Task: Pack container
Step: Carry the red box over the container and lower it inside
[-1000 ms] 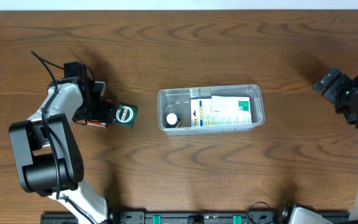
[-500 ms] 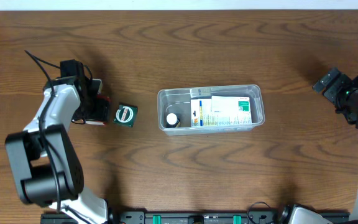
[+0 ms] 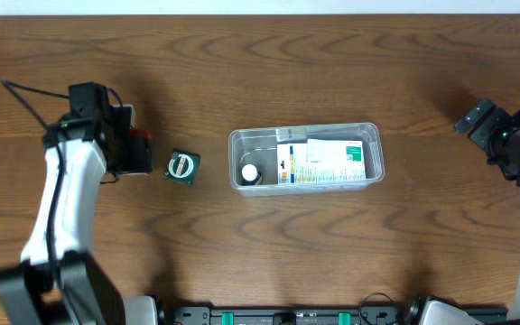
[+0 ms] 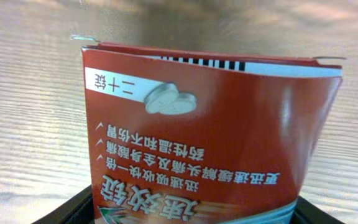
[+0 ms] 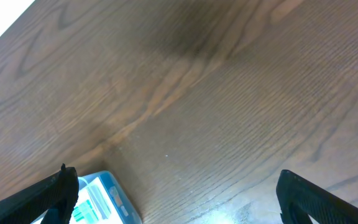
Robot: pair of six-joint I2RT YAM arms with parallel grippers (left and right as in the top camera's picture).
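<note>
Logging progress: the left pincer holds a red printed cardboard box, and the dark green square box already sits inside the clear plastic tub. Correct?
No. The overhead view shows the dark green square box on the wooden table, left of the clear plastic tub, not inside it. The left pincer does hold the red printed cardboard box.

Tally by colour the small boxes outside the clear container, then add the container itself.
Red box: 1, gripped in the left pincer
Green box: 1, lying on the table
Clear plastic container: 1
Total: 3
The items inside the container overlap and are not counted.
</note>
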